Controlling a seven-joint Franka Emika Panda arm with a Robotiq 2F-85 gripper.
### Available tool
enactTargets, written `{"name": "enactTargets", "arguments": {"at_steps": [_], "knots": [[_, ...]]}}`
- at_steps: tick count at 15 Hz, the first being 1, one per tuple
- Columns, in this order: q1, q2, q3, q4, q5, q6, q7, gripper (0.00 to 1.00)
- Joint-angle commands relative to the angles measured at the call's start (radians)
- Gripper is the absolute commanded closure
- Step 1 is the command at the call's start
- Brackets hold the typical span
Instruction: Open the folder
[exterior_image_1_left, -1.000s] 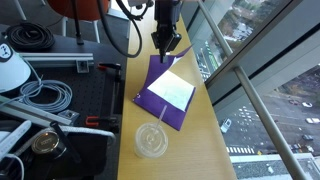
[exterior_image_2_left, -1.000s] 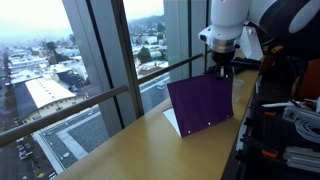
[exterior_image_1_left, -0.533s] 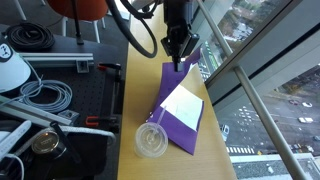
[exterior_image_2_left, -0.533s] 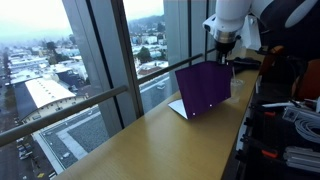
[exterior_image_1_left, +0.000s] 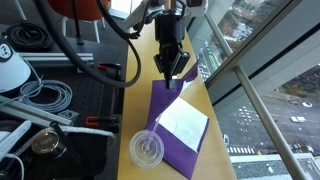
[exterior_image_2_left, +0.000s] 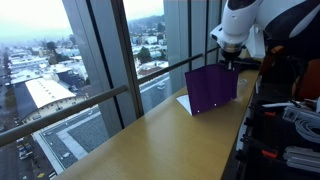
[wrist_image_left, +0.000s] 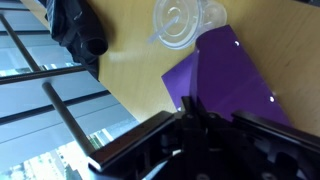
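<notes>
One gripper (exterior_image_1_left: 172, 76) has shifted, still pinching the folder (exterior_image_2_left: 210, 90) cover upright.

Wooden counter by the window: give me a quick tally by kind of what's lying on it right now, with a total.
purple folder: 1
white paper stack inside the folder: 1
clear cup lid with straw: 1
black jacket-like item: 1
Total: 4
</notes>
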Motion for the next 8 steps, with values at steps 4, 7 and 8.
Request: {"name": "enactTargets", "arguments": {"at_steps": [4, 7, 8], "knots": [[-0.002, 0.051, -0.009, -0.019, -0.114, 0.026, 0.129, 1.00], [0.005, 0.065, -0.003, -0.023, -0.139, 0.025, 0.189, 1.00], [0.008, 0.066, -0.001, -0.029, -0.149, 0.025, 0.207, 1.00]]}}
